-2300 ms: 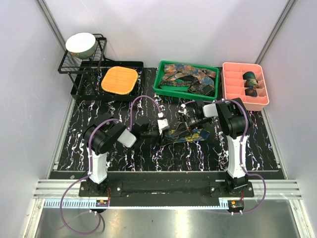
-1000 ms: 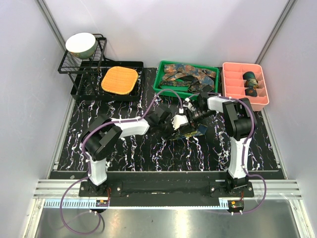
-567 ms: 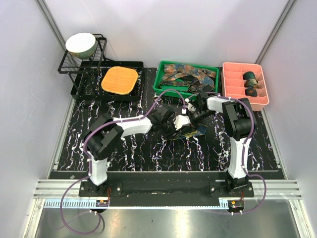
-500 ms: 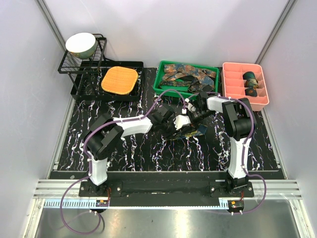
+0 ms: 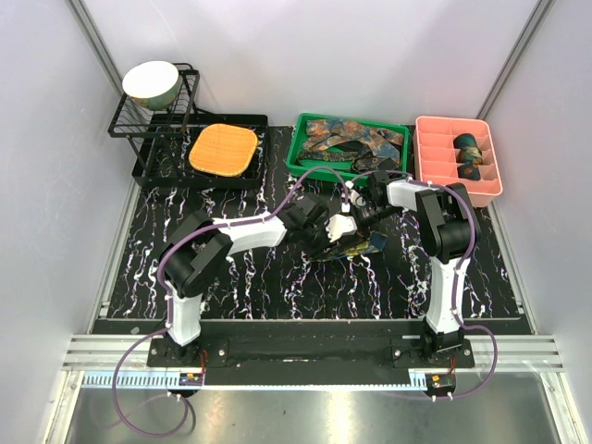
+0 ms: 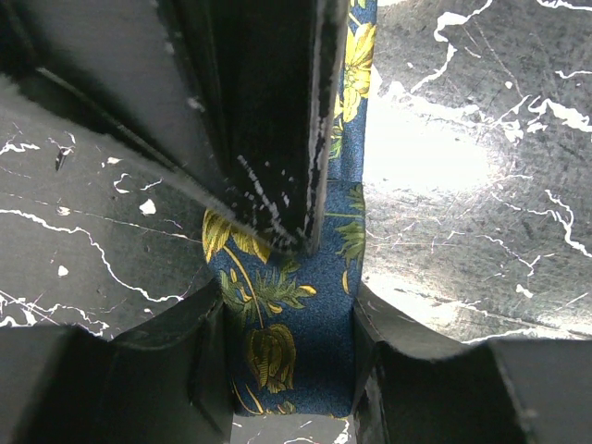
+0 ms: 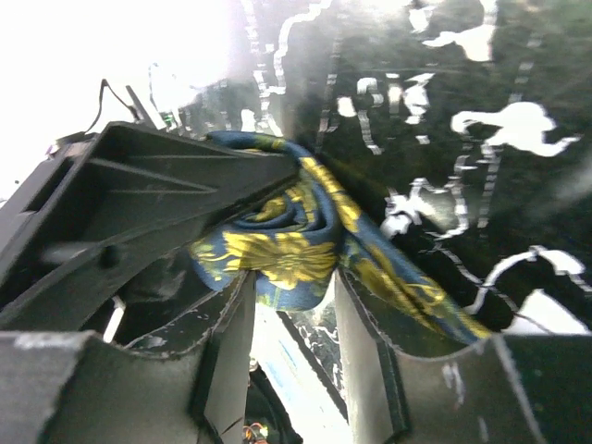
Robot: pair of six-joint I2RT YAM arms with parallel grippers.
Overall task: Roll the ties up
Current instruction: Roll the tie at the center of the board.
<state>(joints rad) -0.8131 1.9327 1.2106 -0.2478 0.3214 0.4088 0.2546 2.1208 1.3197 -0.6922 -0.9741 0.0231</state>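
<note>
One of the ties [image 5: 357,246], dark navy with yellow flowers, lies partly coiled on the black marbled mat at the middle. Both grippers meet over it. My left gripper [image 5: 335,237] [image 6: 289,313] reaches in from the left and its fingers [image 6: 375,333] clasp the flat strip of the tie [image 6: 350,176] across its width. Coming from the right, my right gripper [image 5: 359,222] [image 7: 291,282] has the rolled end of the tie [image 7: 277,248] pinched between its fingertips, and the loose tail [image 7: 407,289] trails off to the right. The right gripper's finger [image 6: 268,120] covers the tie's far part in the left wrist view.
A green bin [image 5: 298,159] holds several loose ties at the back. To its right stands a pink divided tray [image 5: 435,166] with rolled ties [image 5: 470,148] in it. An orange waffle pad [image 5: 223,149] and a black rack with a bowl [image 5: 153,81] sit back left.
The left arm has stretched right from its folded pose and closed in on the tie. The right gripper has shifted back a little; over the last half second both barely move.
</note>
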